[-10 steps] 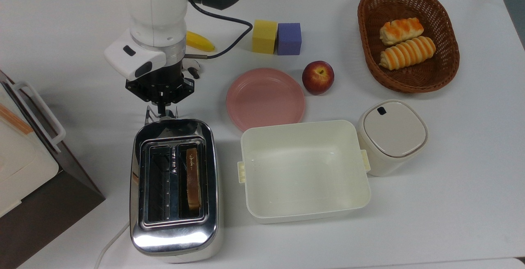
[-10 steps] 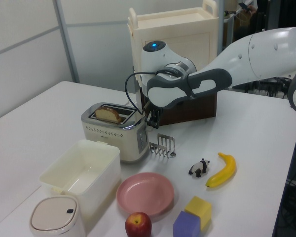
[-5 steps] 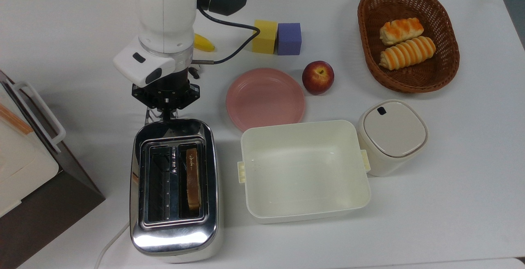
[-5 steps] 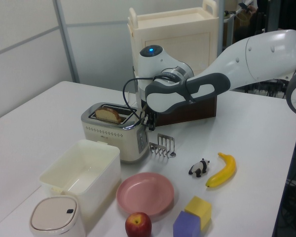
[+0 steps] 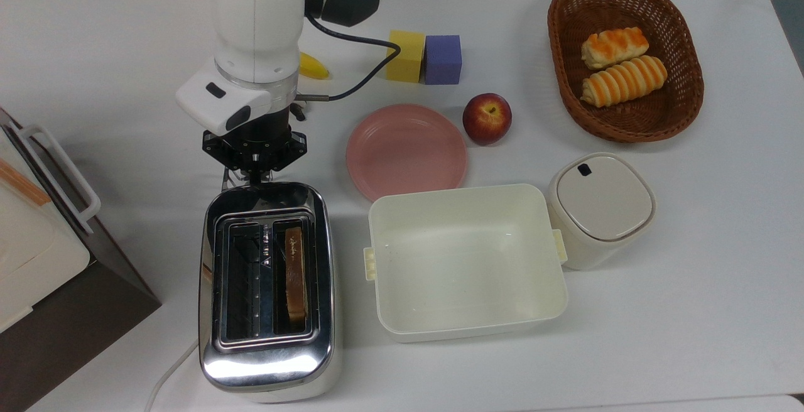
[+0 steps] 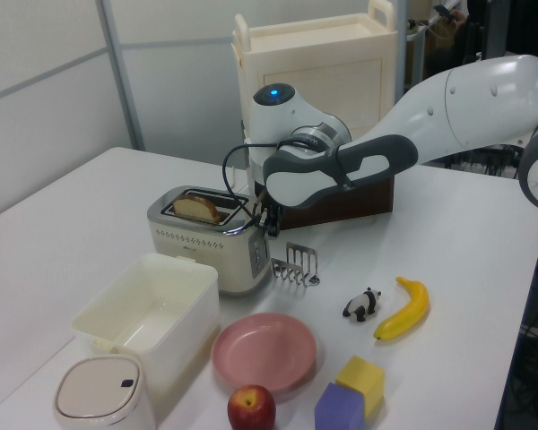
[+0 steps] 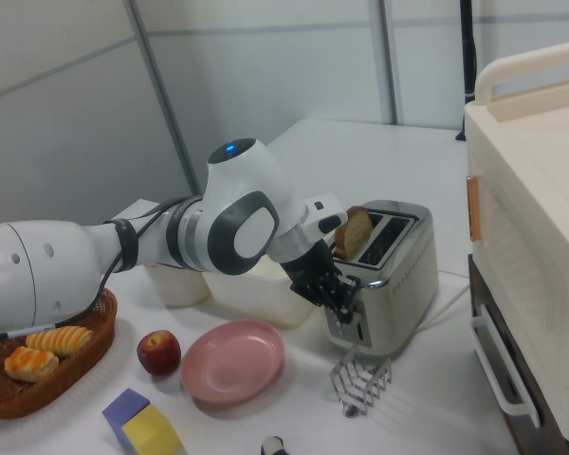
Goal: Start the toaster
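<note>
The toaster [image 5: 267, 286] is sitting in the lower left of the top view, its long axis running up and down the frame, with a slice of bread [image 5: 295, 271] standing in the slot nearer the top view's right. The gripper [image 5: 253, 173] is hanging just above the toaster's upper end in the top view, pointing down at the narrow end face where the lever would sit. In the right view the gripper [image 7: 341, 301] is pressing close against that end face, at the toaster's [image 7: 387, 270] near side, just below the chrome top edge. Whether it is touching the lever, I cannot tell (the lever itself is hiding behind the black fingers). The jaws are standing closed. Judging from this, the coming move is looking like a straight downward push along the end face. A small wire rack [image 6: 296, 263] is standing on the table just beside that end.
</note>
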